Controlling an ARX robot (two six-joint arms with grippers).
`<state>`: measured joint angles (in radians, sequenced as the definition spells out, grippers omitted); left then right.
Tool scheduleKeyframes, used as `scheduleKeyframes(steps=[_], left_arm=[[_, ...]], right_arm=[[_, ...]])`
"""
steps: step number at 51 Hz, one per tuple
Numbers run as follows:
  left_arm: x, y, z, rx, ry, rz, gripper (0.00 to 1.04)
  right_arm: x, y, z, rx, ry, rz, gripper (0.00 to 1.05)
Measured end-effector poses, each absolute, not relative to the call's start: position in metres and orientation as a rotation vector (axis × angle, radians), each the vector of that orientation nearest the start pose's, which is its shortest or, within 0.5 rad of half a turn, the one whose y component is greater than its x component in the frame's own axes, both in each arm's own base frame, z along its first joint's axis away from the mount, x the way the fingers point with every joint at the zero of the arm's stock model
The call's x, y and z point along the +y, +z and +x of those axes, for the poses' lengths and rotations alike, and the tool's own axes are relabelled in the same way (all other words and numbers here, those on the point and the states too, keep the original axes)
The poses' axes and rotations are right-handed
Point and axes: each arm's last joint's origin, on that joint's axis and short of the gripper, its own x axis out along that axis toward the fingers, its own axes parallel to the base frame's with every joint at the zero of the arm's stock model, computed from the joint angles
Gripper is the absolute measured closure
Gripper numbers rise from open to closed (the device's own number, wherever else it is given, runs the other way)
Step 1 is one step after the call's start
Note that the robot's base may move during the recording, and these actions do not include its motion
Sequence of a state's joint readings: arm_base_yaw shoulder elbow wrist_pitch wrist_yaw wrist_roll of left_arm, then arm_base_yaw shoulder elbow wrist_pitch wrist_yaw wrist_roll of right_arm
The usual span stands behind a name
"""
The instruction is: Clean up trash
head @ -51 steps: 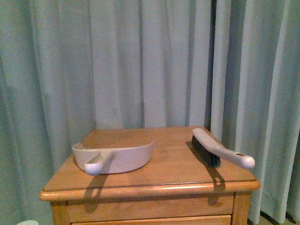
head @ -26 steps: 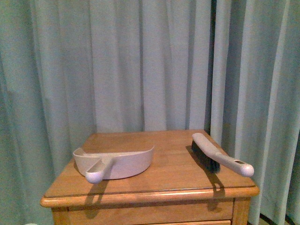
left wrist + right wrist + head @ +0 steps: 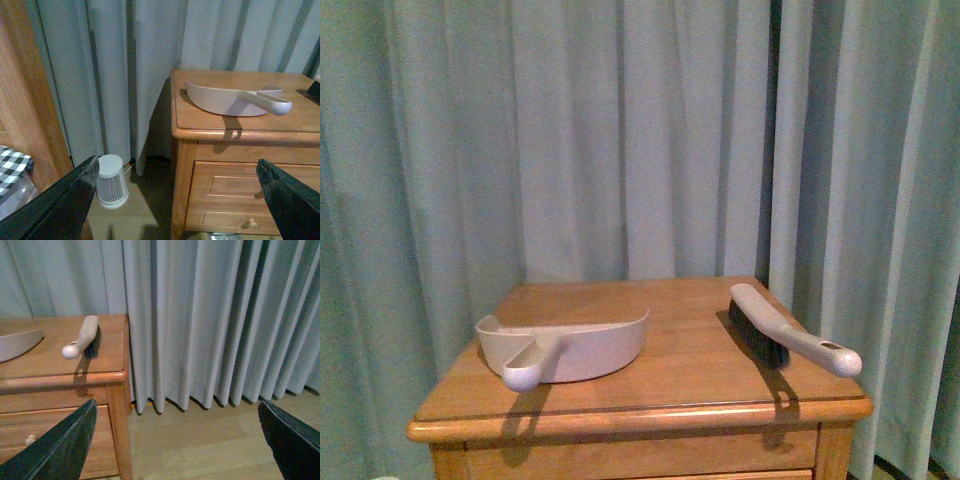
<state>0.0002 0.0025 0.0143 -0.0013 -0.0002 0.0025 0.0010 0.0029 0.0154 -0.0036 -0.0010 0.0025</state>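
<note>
You face a pale blue-grey curtain that hangs in folds behind everything and reaches down to the wooden floor on the right. In front of it stands a wooden cabinet with drawers under its top.

On the left half of that top sits the pinkish-beige dustpan, its rounded handle pointing towards you and the front edge. On the right half lies the brush, dark bristles down, head towards the curtain and handle end near the front right corner. The two are well apart, with bare wood between them.

Your left gripper hangs low beside the cabinet's left side, below the level of the top. Its dark fingers are spread wide with nothing between them. Your right gripper is off the cabinet's right front corner, over the floor. Its jaws are likewise wide and hold nothing.

In the left wrist view a black-and-white checked cloth shows at one edge. Nearby, a small white ribbed canister stands on the floor to the left of the cabinet, in front of the curtain. A small knob sits on a lower drawer.

You cannot tell where the trash is from these views.
</note>
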Motion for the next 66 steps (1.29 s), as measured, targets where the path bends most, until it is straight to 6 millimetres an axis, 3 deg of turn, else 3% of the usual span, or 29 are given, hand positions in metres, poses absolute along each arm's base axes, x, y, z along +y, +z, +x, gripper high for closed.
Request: scheduleKeyframes(steps=[13, 22, 28, 32, 38, 43, 46, 53, 66], left_arm=[[0.000, 0.168, 0.097, -0.010, 0.000, 0.002, 0.08], [-0.004, 0.173, 0.109, 0.119, -0.221, -0.094, 0.08], [-0.015, 0.224, 0.147, 0.145, -0.219, -0.039, 0.08], [-0.031, 0.245, 0.173, 0.207, -0.242, 0.035, 0.08], [-0.081, 0.279, 0.231, 0.357, -0.309, 0.212, 0.08], [-0.114, 0.294, 0.266, 0.415, -0.325, 0.283, 0.08], [-0.132, 0.297, 0.289, 0.447, -0.302, 0.326, 0.08], [-0.149, 0.286, 0.321, 0.526, -0.237, 0.374, 0.08], [-0.157, 0.263, 0.353, 0.640, -0.147, 0.386, 0.08]], right_arm=[[0.000, 0.168, 0.097, -0.009, 0.002, 0.002, 0.07], [0.000, 0.168, 0.097, -0.009, 0.002, 0.002, 0.07], [0.000, 0.168, 0.097, -0.009, 0.002, 0.002, 0.07], [0.000, 0.168, 0.097, -0.009, 0.002, 0.002, 0.07], [0.000, 0.168, 0.097, -0.009, 0.002, 0.002, 0.07], [0.000, 0.168, 0.097, -0.009, 0.002, 0.002, 0.07], [0.000, 0.168, 0.097, -0.009, 0.002, 0.002, 0.07], [0.000, 0.168, 0.097, -0.009, 0.002, 0.002, 0.07], [0.000, 0.168, 0.097, -0.009, 0.002, 0.002, 0.07]])
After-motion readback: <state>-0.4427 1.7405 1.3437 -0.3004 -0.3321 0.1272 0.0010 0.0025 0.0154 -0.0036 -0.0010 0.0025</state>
